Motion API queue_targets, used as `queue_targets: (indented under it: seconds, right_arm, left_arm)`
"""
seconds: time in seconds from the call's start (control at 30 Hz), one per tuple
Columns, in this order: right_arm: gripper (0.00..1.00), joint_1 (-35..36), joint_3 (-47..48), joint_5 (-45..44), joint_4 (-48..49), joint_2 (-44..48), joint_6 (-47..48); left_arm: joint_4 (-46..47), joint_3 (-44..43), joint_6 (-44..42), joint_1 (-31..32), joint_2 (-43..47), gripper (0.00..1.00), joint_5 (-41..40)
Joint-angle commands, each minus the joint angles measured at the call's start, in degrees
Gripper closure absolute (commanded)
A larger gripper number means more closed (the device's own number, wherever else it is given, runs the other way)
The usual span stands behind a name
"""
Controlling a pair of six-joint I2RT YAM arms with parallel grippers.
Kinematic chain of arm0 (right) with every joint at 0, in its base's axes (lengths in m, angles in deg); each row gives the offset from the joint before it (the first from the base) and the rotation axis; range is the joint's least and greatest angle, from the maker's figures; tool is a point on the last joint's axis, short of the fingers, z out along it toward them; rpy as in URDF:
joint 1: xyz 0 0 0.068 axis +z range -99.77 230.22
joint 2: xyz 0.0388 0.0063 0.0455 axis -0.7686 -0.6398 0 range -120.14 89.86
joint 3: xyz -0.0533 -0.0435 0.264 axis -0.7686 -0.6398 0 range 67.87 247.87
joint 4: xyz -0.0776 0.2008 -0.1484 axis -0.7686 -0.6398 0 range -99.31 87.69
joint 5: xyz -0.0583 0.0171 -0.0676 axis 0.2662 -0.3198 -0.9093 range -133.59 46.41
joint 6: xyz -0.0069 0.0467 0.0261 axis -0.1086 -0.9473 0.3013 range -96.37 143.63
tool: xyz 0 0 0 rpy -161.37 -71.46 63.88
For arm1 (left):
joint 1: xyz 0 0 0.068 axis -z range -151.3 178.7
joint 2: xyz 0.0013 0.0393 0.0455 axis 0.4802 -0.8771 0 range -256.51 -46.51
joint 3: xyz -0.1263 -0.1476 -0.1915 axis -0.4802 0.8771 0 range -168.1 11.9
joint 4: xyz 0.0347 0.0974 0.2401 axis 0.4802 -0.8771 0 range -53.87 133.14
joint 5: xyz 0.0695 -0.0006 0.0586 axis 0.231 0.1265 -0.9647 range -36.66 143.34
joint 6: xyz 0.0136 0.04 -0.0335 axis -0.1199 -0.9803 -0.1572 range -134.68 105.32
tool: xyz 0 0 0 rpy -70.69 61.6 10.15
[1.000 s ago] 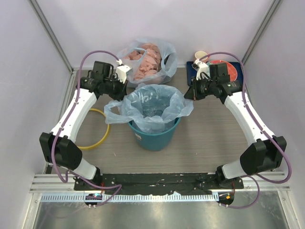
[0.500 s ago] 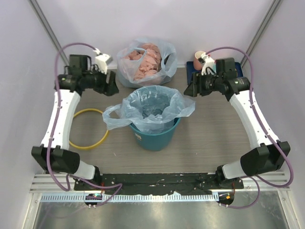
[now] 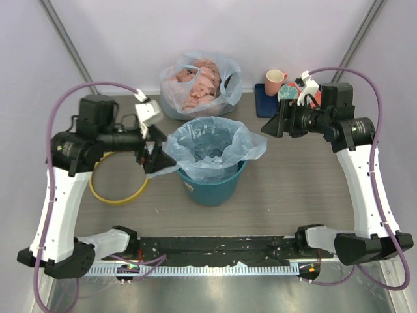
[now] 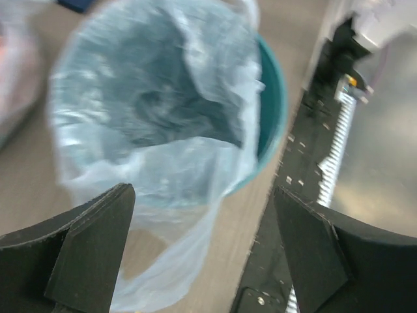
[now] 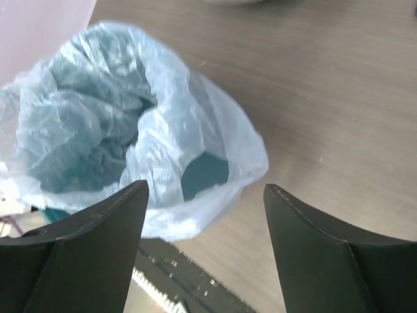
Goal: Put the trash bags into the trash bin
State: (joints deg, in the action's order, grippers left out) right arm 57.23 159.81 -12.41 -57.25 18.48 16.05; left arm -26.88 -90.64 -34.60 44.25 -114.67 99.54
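The light-blue trash bag (image 3: 208,145) lines the teal trash bin (image 3: 212,185), with its edges draped over the rim on both sides. In the left wrist view the trash bag (image 4: 156,124) fills the trash bin (image 4: 272,111). My left gripper (image 3: 155,151) hangs open just left of the bin, nothing between its fingers (image 4: 91,248). My right gripper (image 3: 273,124) is open to the right of the bin, a little apart from the film. In the right wrist view the trash bag (image 5: 130,137) lies ahead of the empty fingers (image 5: 104,241).
A clear bag with pink lumps (image 3: 201,85) stands behind the bin. A pink mug (image 3: 274,81) and a dark blue tray (image 3: 267,101) sit at the back right. A yellow ring (image 3: 117,189) lies on the table at the left. The black base rail (image 3: 215,248) runs along the near edge.
Both grippers have opened and let go of the bag's edges. The left arm swung out and back toward the bin's left side; the right arm drew back to the right.
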Motion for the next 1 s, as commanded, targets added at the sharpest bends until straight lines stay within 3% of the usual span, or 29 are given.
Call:
queue_targets:
  seconds: [0.0,0.23,0.33,0.37,0.43,0.47,0.5,0.57,0.6,0.63,0.77,0.97]
  right_arm:
    - [0.21,-0.06,-4.66,2.92,-4.04,2.29,-3.59]
    - [0.23,-0.15,-9.94,10.03,-2.46,0.89,-7.54]
    - [0.32,-0.06,-10.29,12.76,-2.46,0.71,-7.46]
    - [0.35,-0.06,-10.64,13.38,-2.63,0.88,-7.54]
    - [0.45,-0.06,-11.52,15.66,-2.63,1.85,-8.16]
    - [0.49,-0.06,-12.57,16.19,-2.63,2.11,-8.25]
    - [0.62,-0.06,-13.10,16.54,-2.63,2.38,-8.33]
    - [0.77,-0.15,-13.63,16.63,-3.24,2.91,-7.29]
    - [0.85,0.02,-13.54,16.63,-3.68,2.99,-6.93]
    - [0.99,-0.15,-13.72,16.63,-4.21,3.08,-6.58]
    - [0.99,-0.06,-15.56,16.37,-4.39,4.13,-6.23]
    - [0.99,0.03,-21.53,13.75,-4.13,6.60,-2.89]
  left_arm:
    - [0.40,5.68,2.43,10.10,-0.40,0.07,-4.52]
    - [-0.20,6.04,1.82,13.89,-3.20,0.13,-8.31]
    - [-3.62,5.69,-1.16,15.38,-3.38,0.28,-6.74]
    - [-5.37,5.69,-1.87,15.56,-3.12,0.39,-5.17]
    - [-6.79,6.12,-4.50,15.47,-1.72,0.50,-3.57]
    - [-7.75,6.56,-5.38,15.47,-1.02,0.62,-3.05]
    - [-8.29,6.91,-7.30,15.47,0.47,0.68,-1.91]
    - [-8.99,9.19,-8.99,15.56,2.32,0.85,-1.63]
    - [-8.91,10.33,-9.43,15.65,3.81,0.88,-1.63]
    - [-8.99,12.61,-9.78,15.82,4.61,0.92,-1.29]
    - [-8.91,19.03,-12.41,17.67,7.16,1.00,-1.54]
    - [-4.35,30.54,-15.06,21.53,11.03,1.00,-6.02]
